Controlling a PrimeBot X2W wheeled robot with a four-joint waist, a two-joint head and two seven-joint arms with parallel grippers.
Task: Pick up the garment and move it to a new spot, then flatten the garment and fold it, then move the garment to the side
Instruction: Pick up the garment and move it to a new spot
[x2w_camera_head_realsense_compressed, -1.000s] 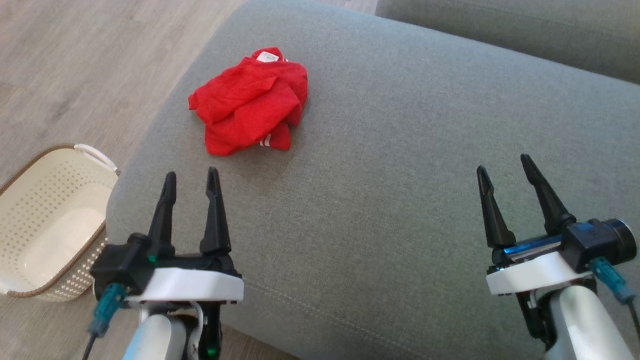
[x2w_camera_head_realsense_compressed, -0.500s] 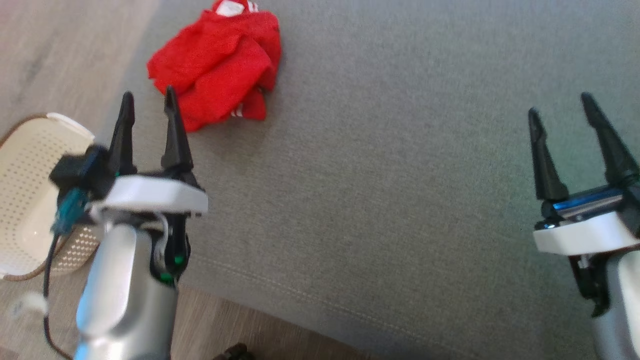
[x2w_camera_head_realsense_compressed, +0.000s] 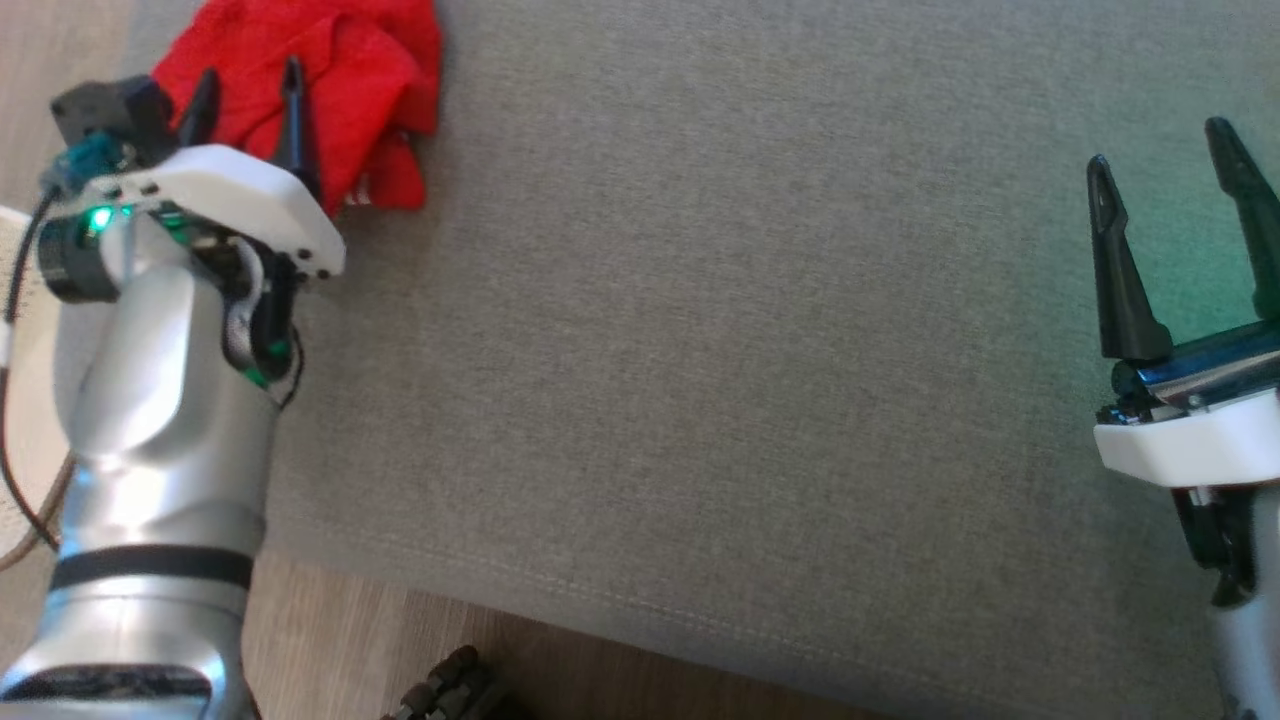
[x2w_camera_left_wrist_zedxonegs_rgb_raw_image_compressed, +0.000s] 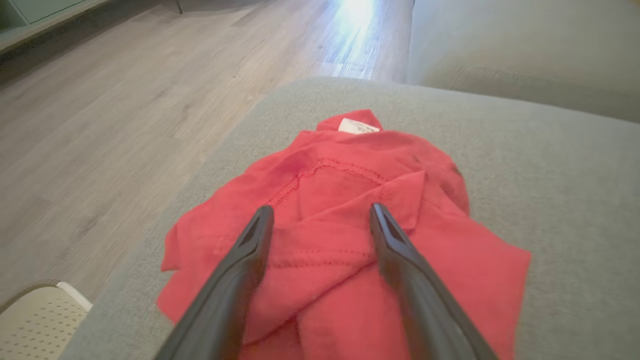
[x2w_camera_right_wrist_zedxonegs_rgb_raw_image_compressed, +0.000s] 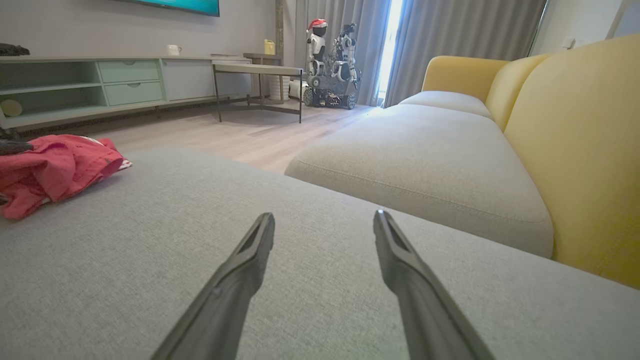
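Fingers (x2w_camera_left_wrist_zedxonegs_rgb_raw_image_compressed: 250, 260) spread, left arm (x2w_camera_head_realsense_compressed: 160, 420) extends over garment (x2w_camera_left_wrist_zedxonegs_rgb_raw_image_compressed: 350, 180).

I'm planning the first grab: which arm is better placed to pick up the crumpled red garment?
Left. The left gripper hangs open directly over the crumpled red fabric garment; the right gripper, also open, sits far across the grey fabric cushion from it.

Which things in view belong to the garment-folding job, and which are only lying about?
For the job: red garment; grey cushion under it; left gripper, open, over the garment; right gripper, open, over bare cushion.
Lying about: cream basket; yellow sofa back; low table; parked robot.
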